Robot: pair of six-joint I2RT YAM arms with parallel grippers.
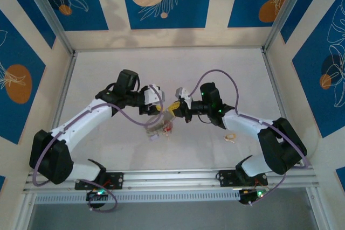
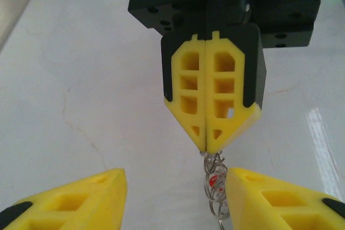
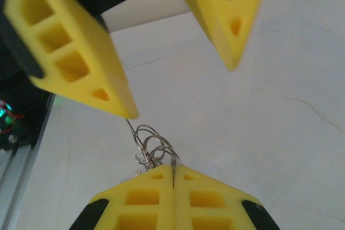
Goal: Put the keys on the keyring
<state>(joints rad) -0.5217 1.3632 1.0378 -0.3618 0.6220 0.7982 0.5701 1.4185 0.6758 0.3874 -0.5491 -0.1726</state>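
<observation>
Clamping the keyring (image 3: pixel 153 146) in your fully closed right gripper (image 3: pixel 173 173), you dangled it over the table's (image 1: pixel 108 149) middle, likely so the left gripper (image 2: pixel 177 179), half spread and empty, could bracket its keys (image 2: pixel 214 180).

Top view looks down from behind; close wrist views face each other, sharing the keyring (image 3: pixel 155 146).

- The right gripper (image 2: pixel 207 147) is showing yellow with black edging.
- The keyring (image 3: pixel 155 147) is gleaming silver-grey.
- A key (image 2: pixel 214 180) on the keyring is possibly showing red.
- Walls (image 1: pixel 183 9) beyond the keyring are wearing blue panels, white leaves, orange discs.
</observation>
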